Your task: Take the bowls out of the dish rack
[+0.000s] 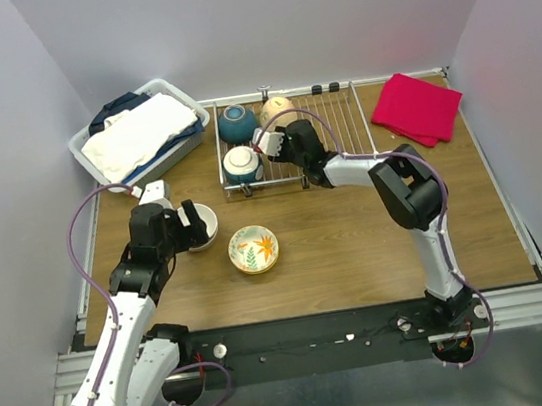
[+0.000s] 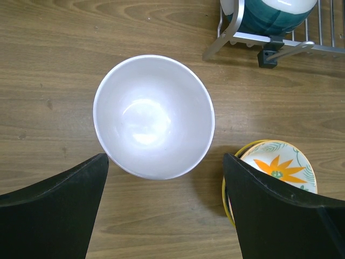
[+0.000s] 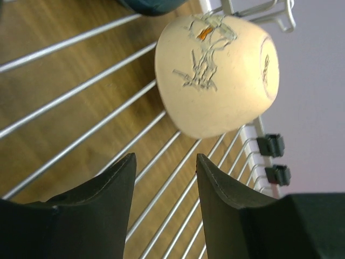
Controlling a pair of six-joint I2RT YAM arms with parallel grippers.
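Table [image 1: 359, 251] is carrying the dish rack [image 1: 340, 118] at far centre. Three bowls are sitting in the rack's left part: teal bowl [image 1: 236, 122], cream bowl [image 3: 215, 75] tipped over by the far rim, teal-and-white bowl [image 1: 242, 164] nearest. White bowl [image 2: 153, 116] and floral bowl [image 2: 280, 164] are resting on the table, near-left of the rack. Left gripper [image 2: 164, 164] is hovering over the white bowl, jaws apart, gripping nothing. Right gripper [image 3: 165, 162] is facing the cream bowl, jaws apart, empty. Likely step: reaching for the cream bowl. Next: closing on its wall, then lifting clear of the wires.
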